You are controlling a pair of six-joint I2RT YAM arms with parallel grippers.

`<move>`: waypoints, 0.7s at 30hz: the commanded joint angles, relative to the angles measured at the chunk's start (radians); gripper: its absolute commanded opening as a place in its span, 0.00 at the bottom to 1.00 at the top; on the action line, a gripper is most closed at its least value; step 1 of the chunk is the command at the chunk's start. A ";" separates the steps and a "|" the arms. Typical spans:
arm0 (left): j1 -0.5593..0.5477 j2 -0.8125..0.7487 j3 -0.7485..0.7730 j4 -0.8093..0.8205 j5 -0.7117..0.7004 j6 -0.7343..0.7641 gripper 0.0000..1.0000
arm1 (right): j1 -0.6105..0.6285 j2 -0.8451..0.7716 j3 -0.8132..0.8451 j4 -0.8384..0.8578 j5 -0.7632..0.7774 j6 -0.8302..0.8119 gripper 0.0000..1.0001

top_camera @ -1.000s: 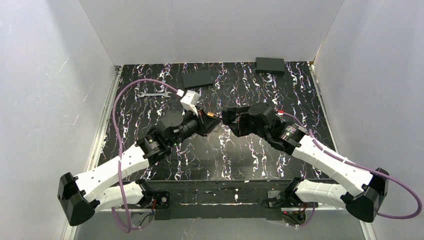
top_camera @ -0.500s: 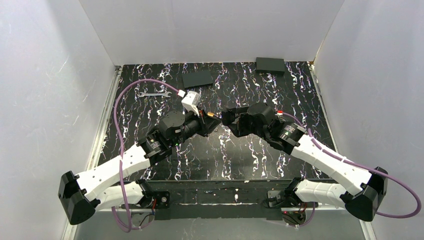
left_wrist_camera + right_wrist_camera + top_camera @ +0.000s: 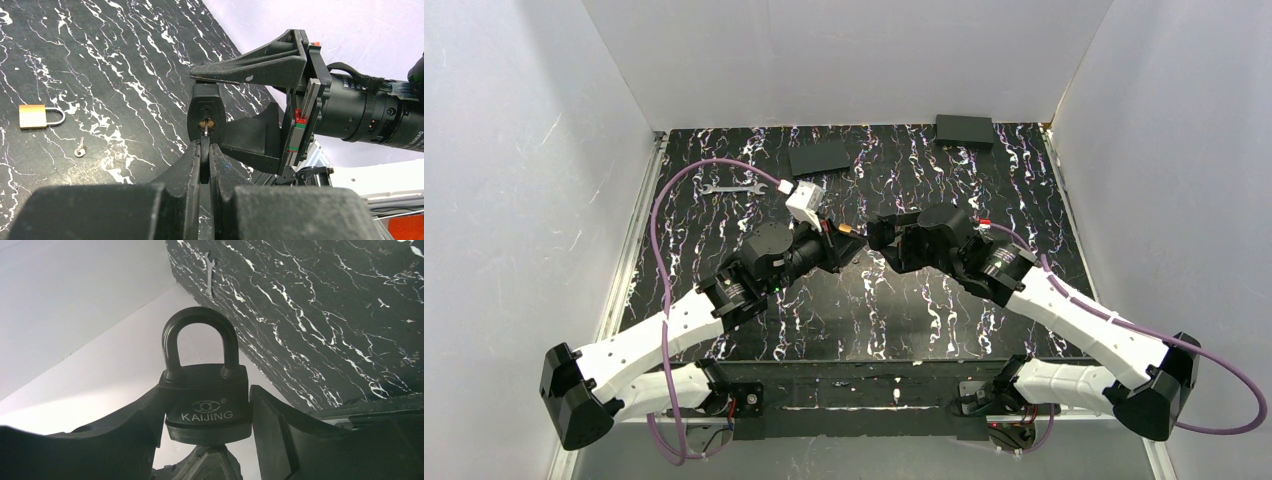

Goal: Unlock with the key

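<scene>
While the left tool [image 3: 203, 156] pinches the key [image 3: 205, 131] at its tips, blade at the keyhole of the black padlock [image 3: 207, 405] clamped by the right tool [image 3: 207, 412], the shackle [image 3: 200, 315] is shut: insertion and turning remain.

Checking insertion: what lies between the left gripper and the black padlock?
Only the key: its black head pinched in the left gripper, its blade reaching the black padlock's keyhole, shown in the left wrist view.

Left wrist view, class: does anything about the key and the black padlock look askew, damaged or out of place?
Nothing stands out. The key, pinched in the left gripper, sits straight at the keyhole of the black padlock; the right gripper clamps it. A brass padlock and a silver key lie on the table.
</scene>
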 commanded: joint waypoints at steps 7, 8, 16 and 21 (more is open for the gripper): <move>-0.002 -0.011 -0.025 0.025 -0.046 -0.013 0.00 | 0.040 0.024 0.138 -0.103 0.026 0.116 0.01; -0.002 -0.011 -0.026 0.025 -0.043 -0.010 0.00 | 0.044 0.028 0.144 -0.113 0.033 0.123 0.01; -0.002 -0.036 -0.049 0.024 -0.040 0.008 0.00 | 0.077 0.063 0.154 -0.098 0.026 0.174 0.01; -0.002 -0.068 -0.078 0.024 -0.055 -0.005 0.00 | 0.106 0.084 0.181 -0.136 0.040 0.196 0.01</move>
